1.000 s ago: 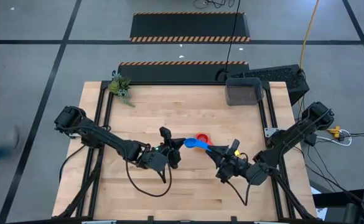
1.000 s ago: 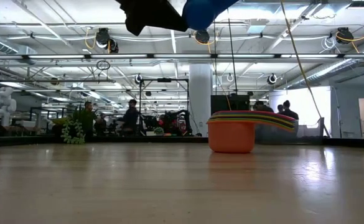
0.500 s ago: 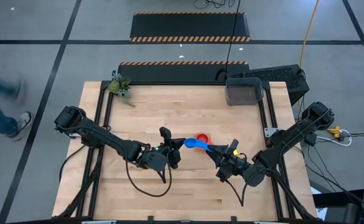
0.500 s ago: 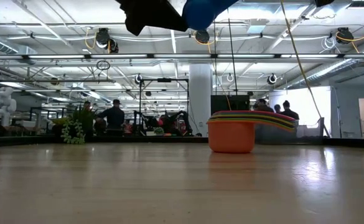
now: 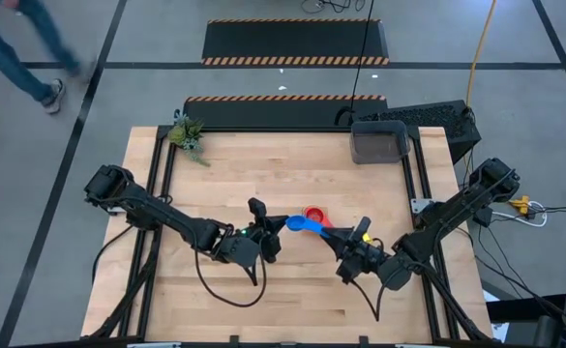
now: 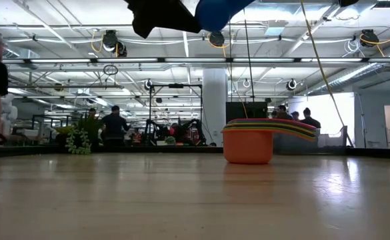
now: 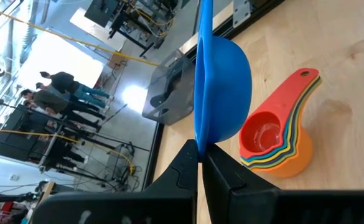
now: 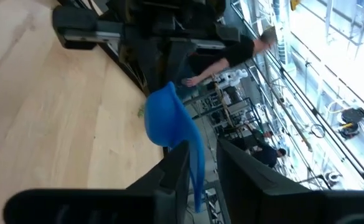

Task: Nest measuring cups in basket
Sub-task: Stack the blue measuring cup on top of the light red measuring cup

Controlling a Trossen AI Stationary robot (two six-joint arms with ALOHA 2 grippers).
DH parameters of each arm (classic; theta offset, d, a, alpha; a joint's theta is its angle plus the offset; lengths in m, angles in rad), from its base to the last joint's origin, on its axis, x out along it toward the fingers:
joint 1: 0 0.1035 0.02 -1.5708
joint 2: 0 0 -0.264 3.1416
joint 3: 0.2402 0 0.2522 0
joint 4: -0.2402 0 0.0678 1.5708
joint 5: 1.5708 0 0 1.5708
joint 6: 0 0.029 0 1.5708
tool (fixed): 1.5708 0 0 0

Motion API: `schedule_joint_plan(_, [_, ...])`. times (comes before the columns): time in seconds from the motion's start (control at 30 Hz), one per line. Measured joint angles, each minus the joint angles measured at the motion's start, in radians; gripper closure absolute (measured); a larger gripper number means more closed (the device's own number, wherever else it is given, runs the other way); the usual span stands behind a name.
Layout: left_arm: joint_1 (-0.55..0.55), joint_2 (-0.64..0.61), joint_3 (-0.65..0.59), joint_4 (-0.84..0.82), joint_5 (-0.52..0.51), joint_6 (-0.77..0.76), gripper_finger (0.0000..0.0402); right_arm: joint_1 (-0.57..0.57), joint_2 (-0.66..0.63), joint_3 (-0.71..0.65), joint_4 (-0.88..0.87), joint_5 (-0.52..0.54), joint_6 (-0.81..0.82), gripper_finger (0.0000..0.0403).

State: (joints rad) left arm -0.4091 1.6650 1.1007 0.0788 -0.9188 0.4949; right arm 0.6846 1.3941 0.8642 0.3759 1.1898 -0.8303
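I note a small green plant sprig [image 5: 187, 134] at the far left corner of my wooden table [image 5: 263, 164]. A black keyboard [image 5: 428, 118] lies off the far right corner. Two hazard-striped floor mats [image 5: 295, 43] lie beyond the table. A person [image 5: 16, 48] crosses the floor at far left; others stand in the room [image 6: 115, 125].

Blue cup aloft, the rest stacked, basket apart

The blue measuring cup [image 5: 298, 223] hangs above the table, held about level. Beside it the remaining cups [image 7: 275, 142] sit nested, red innermost, orange outermost, handles fanned. The dark grey basket [image 5: 379, 143] stands well apart at the table's far edge.
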Motion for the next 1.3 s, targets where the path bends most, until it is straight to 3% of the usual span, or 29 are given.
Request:
schedule_joint_plan(0.3, [0.0, -0.002, 0.0, 0.0, 0.0, 0.0, 0.0396, 0.0, 0.0, 0.0, -0.008, -0.016, 0.003, 0.0348])
schedule_joint_plan(0.77, [-0.011, -0.002, 0.0, 0.0, -0.001, 0.02, 0.0396, 0.0, 0.0, 0.0, -0.023, -0.014, 0.017, 0.0322])
schedule_joint_plan(1.1, [-0.011, -0.002, 0.0, 0.001, -0.001, 0.024, 0.0396, 0.0, 0.0, 0.0, -0.022, -0.015, 0.007, 0.0395])
schedule_joint_plan(1.3, [-0.011, -0.002, 0.0, 0.001, -0.001, 0.023, 0.0375, 0.0, 0.0, 0.0, -0.022, -0.016, 0.007, 0.04])
